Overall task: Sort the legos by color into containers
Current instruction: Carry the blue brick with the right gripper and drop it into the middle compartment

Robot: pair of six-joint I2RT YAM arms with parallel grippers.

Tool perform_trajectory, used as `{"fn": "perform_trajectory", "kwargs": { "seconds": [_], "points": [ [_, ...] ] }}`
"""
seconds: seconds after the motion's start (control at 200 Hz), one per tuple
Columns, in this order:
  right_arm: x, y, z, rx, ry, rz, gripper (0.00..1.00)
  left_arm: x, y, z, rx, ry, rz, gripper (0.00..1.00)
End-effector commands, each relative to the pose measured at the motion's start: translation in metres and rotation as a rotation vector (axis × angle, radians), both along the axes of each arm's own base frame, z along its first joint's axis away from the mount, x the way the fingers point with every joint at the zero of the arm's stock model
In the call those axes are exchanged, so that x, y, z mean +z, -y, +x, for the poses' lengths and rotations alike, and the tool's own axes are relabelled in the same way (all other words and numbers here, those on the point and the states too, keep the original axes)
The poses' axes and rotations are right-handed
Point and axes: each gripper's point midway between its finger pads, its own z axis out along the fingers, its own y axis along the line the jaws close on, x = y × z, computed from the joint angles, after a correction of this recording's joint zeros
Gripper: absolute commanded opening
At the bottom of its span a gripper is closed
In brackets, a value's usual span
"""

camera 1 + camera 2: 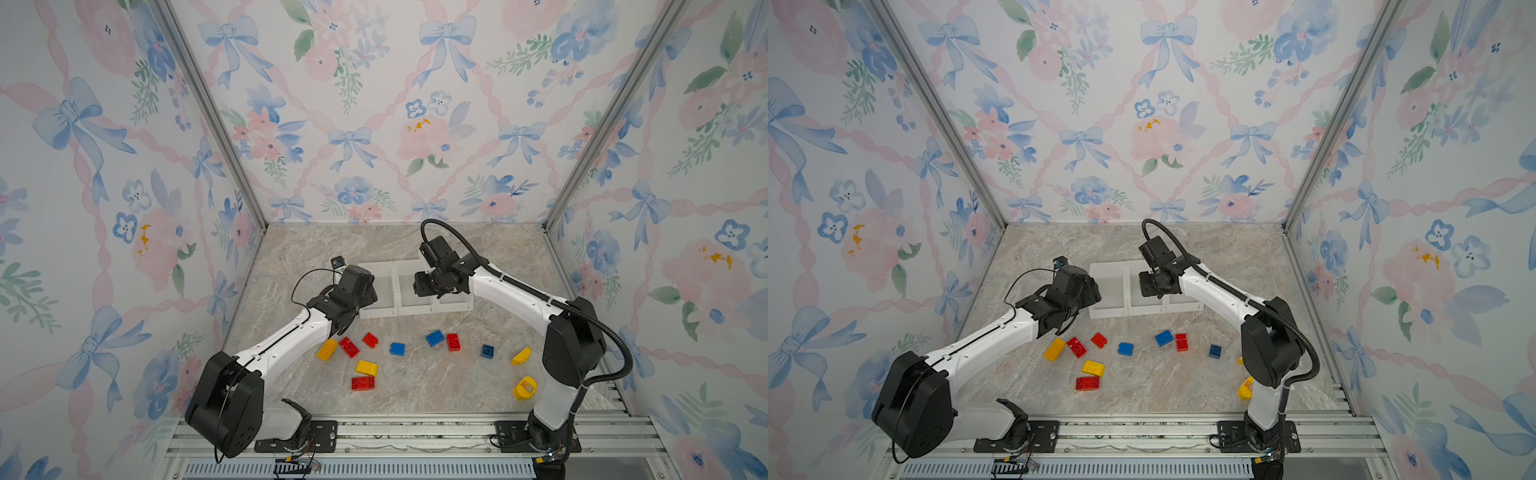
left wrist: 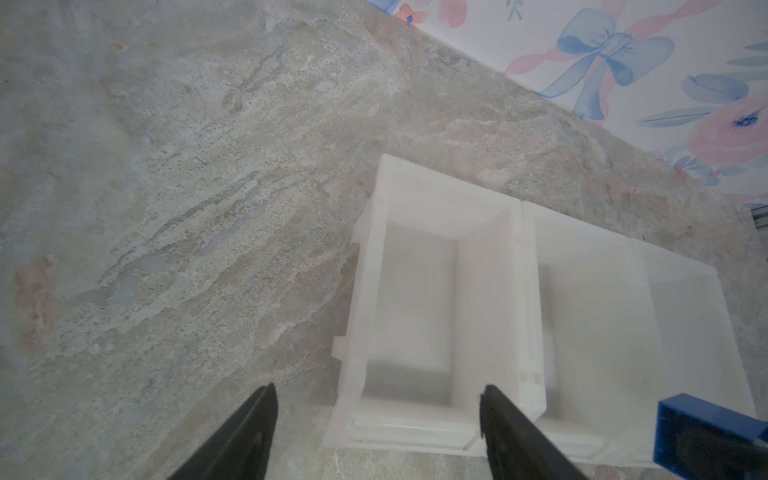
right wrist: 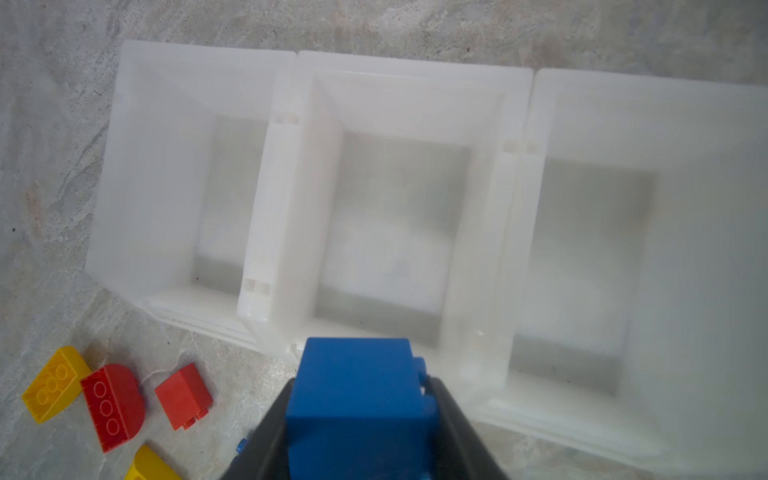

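Blue brick, clamped in the right hand, hangs at the front rim of the middle container, so a drop may clip it and bounce out; left hand apart, empty.

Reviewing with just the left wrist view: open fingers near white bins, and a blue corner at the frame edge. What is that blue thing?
Observer: A blue brick, clamped in the right gripper at the middle bin.
Reviewer: Anything in the bins yet?
Observer: No brick shows in any of the three.
Reviewer: And the rest?
Observer: The other bricks lie scattered on the table in front of the bins, red, blue and yellow mixed.
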Motion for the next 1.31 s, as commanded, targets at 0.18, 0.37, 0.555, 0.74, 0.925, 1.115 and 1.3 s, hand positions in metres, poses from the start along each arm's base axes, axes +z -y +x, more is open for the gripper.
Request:
{"fn": "perform_trajectory", "kwargs": {
  "seconds": [0.18, 0.37, 0.555, 0.74, 0.925, 1.115, 1.3],
  "points": [
    [-0.028, -0.018, 0.019, 0.036, -0.061, -0.059, 0.32, 0.000, -0.019, -0.008, 0.018, 0.008, -0.014, 0.80],
    [-0.048, -0.021, 0.024, 0.037, -0.110, -0.085, 0.34, -0.002, -0.024, -0.009, 0.028, 0.004, -0.015, 0.81],
    [-0.054, -0.018, 0.023, 0.030, -0.138, -0.093, 0.42, 0.000, -0.026, -0.006, 0.032, 0.006, -0.012, 0.81],
    [-0.048, -0.016, 0.021, 0.021, -0.139, -0.078, 0.51, 0.003, -0.026, -0.001, 0.028, 0.011, -0.008, 0.81],
    [-0.035, -0.015, 0.019, 0.013, -0.121, -0.052, 0.56, 0.006, -0.024, 0.004, 0.013, 0.012, 0.002, 0.82],
    [-0.017, -0.011, 0.013, 0.003, -0.098, -0.028, 0.57, 0.007, -0.022, 0.006, 0.006, 0.014, 0.002, 0.82],
    [0.003, 0.002, 0.003, -0.011, -0.076, -0.006, 0.64, 0.008, -0.021, 0.007, -0.003, 0.015, 0.005, 0.83]
  ]
}}
